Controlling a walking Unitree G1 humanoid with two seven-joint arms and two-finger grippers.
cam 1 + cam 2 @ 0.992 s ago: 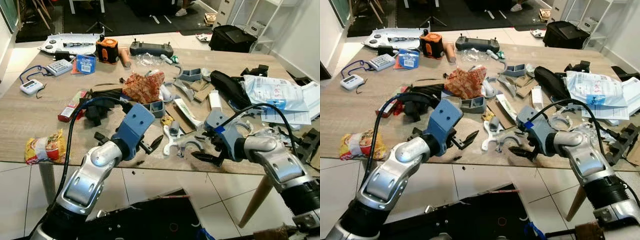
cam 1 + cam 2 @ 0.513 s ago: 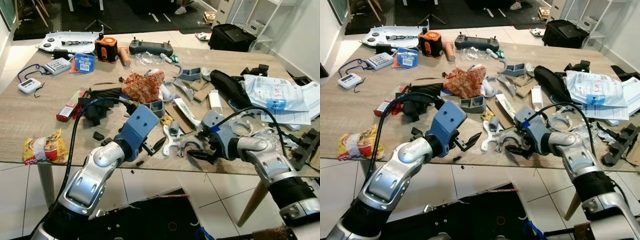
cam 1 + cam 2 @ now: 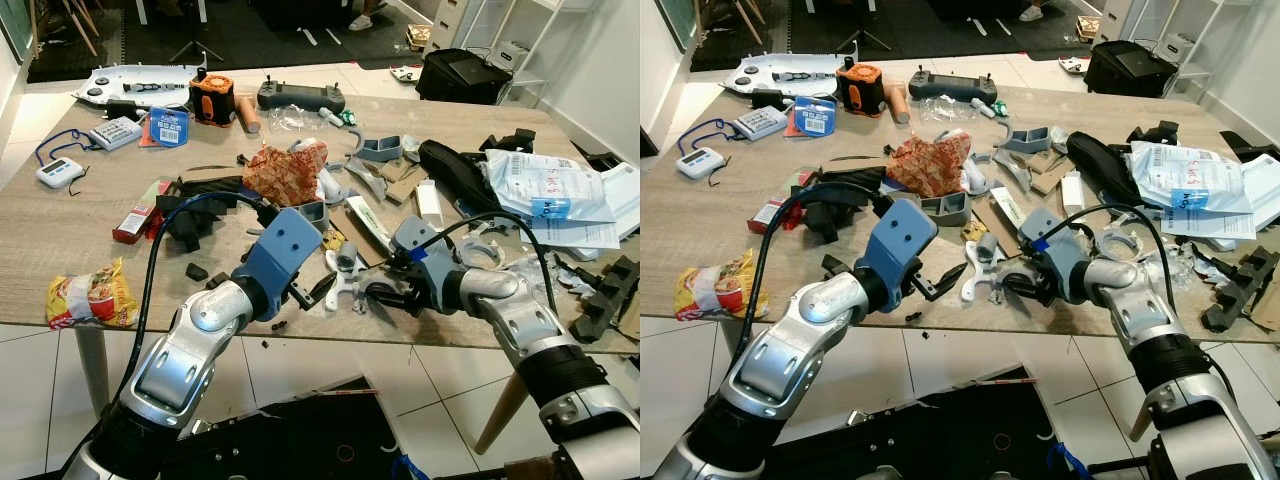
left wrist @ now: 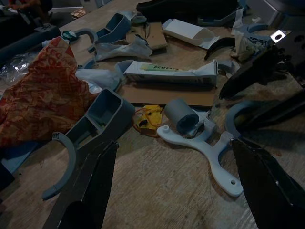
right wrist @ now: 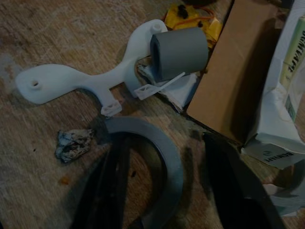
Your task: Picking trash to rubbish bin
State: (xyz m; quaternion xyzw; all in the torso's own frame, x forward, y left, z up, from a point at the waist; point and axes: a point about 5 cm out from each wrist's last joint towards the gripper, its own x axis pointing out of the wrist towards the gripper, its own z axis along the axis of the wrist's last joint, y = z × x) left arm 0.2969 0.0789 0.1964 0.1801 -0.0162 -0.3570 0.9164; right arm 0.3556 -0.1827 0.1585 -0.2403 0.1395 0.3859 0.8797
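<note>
step: reaching | right tool (image 3: pixel 1012 285) fingers apart astride grey ring (image 5: pixel 162 167), surface's near edge | left tool (image 3: pixel 318 290) open, hovering | next: close, lift

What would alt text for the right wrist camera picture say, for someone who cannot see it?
Two open black fingers of the right gripper straddle a grey plastic arc lying on a wooden table. Beyond it lie a white plastic bracket, a grey cylinder, a crumpled scrap and a cardboard piece.

wooden table (image 3: pixel 60 230) (cluttered) bears snack packet (image 3: pixel 92 296), calculator (image 3: pixel 114 132).
</note>
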